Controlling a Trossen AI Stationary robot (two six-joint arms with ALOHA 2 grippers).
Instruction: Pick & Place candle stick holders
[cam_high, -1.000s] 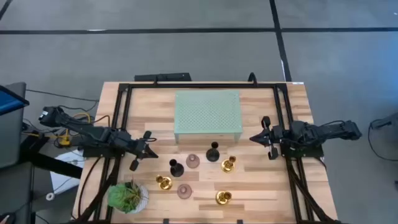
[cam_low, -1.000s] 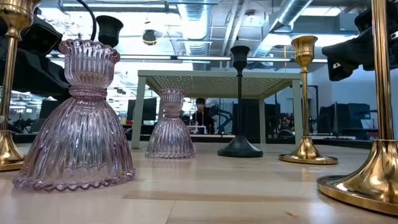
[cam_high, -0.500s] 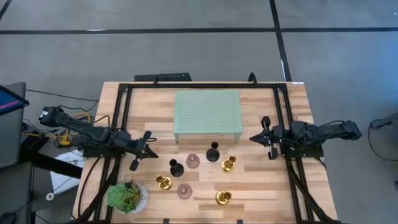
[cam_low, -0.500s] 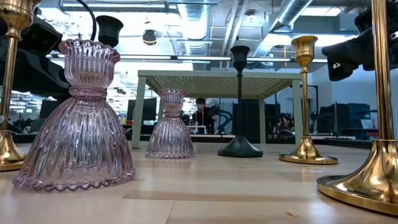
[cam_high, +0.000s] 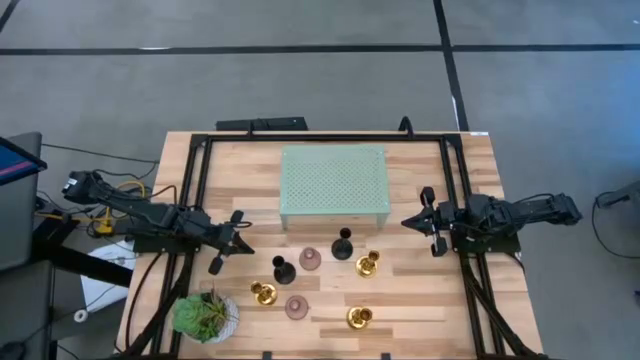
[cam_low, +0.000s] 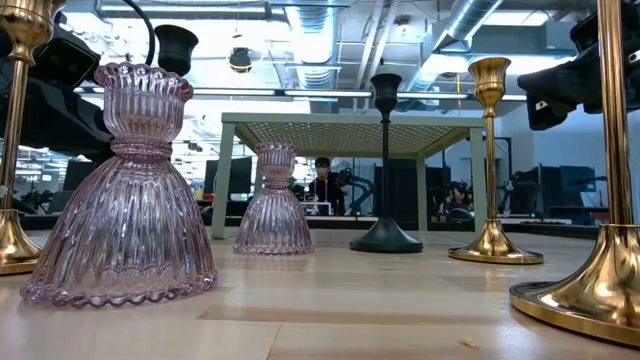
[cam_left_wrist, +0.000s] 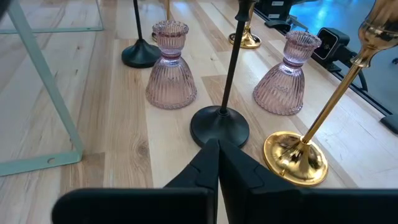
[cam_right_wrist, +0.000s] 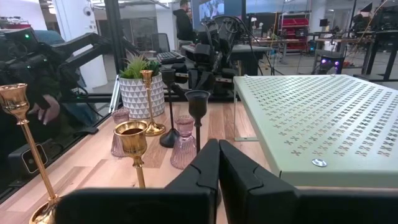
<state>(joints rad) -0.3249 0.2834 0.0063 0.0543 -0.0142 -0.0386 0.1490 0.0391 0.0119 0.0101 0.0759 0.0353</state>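
Note:
Seven candle stick holders stand upright on their round bases on the wooden table, in front of the pale green platform (cam_high: 333, 185): two black (cam_high: 343, 245) (cam_high: 283, 270), three gold (cam_high: 367, 264) (cam_high: 263, 293) (cam_high: 359, 318), two pink (cam_high: 310, 259) (cam_high: 296, 307). My left gripper (cam_high: 246, 238) is shut and empty, left of the group; in its wrist view (cam_left_wrist: 217, 146) its tips point at a black holder's base (cam_left_wrist: 219, 124). My right gripper (cam_high: 406, 222) is shut and empty, right of the group, beside the platform's near right corner (cam_right_wrist: 323, 124).
A green potted plant (cam_high: 205, 315) stands at the near left corner of the table. Black frame rails (cam_high: 195, 180) run along the table's left, right and far sides. The platform stands on thin legs (cam_low: 225, 175), with open space beneath it.

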